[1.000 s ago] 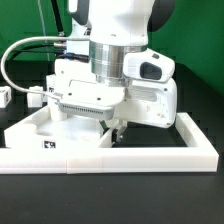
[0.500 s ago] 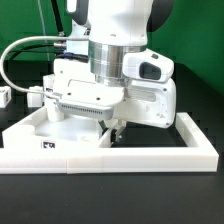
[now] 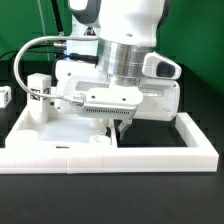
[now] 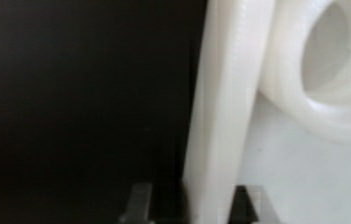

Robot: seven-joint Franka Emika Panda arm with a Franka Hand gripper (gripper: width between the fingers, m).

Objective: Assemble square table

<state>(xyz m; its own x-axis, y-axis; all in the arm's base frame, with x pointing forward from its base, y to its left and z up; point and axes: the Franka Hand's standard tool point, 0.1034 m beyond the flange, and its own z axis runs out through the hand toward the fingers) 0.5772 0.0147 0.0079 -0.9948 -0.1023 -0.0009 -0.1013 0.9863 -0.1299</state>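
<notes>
**A:** The end effector point(image 3: 120, 128), in the exterior view?

**B:** Clenched low on the tabletop point(image 3: 58, 130) rim. The tabletop spreads toward nine o'clock on the bench point(image 3: 100, 203), with the L-shaped barrier point(image 3: 160, 152) at six o'clock.

**A:** And the wrist view?

**B:** The end effector point(image 4: 197, 205) grasps the tabletop's point(image 4: 314, 150) thin upright rim, with a corner hole point(image 4: 332, 70) just beside it. That rim is probably the only edge slim enough to grip, likely for sliding the tabletop against the barrier.

Black table point(image 3: 150, 198), white barrier point(image 3: 172, 156), tabletop point(image 3: 70, 130)

Plain green backdrop point(image 3: 200, 40) across the upper part of the exterior view. Below, a matte black table point(image 3: 110, 200), with a long white barrier point(image 3: 150, 157) along its near side. Even, soft indoor light, without hard shadows.
</notes>
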